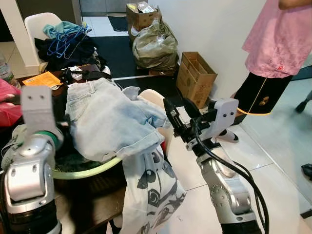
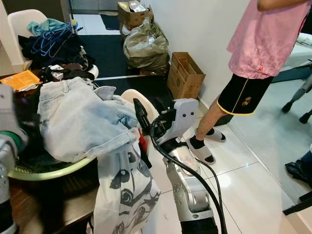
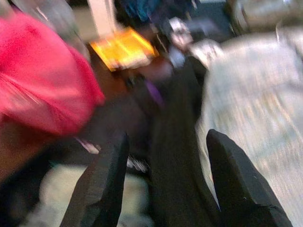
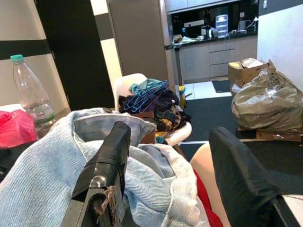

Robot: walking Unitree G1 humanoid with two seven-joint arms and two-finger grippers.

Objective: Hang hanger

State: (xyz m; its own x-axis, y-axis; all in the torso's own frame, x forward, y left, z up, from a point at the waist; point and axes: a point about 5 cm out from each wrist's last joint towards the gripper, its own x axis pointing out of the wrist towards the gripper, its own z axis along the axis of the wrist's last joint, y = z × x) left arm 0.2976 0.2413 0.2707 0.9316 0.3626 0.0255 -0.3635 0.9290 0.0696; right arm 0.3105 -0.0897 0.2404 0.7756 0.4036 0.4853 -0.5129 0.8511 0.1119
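While partly seen elsewhere, bottle (image 4: 32, 92) beside jeans (image 4: 52, 175)

We see a lived-in home: laundry basket (image 1: 92, 170) of clothes, chair (image 1: 41, 22) piled with garments, cardboard boxes (image 1: 195, 78), kitchen counter (image 4: 218, 38) beyond.

Readable text: none in any view.
Orange booklet (image 1: 43, 79): at the table's far left corner, print too small to read.
Shorts (image 2: 242, 96): small gold emblem on the black fabric, not legible.
Pink shirt (image 2: 267, 41): small red mark near the hem, not legible.
Bottle (image 4: 30, 91): no label text can be made out.
Boxes (image 1: 196, 76): plain cardboard, no markings readable.
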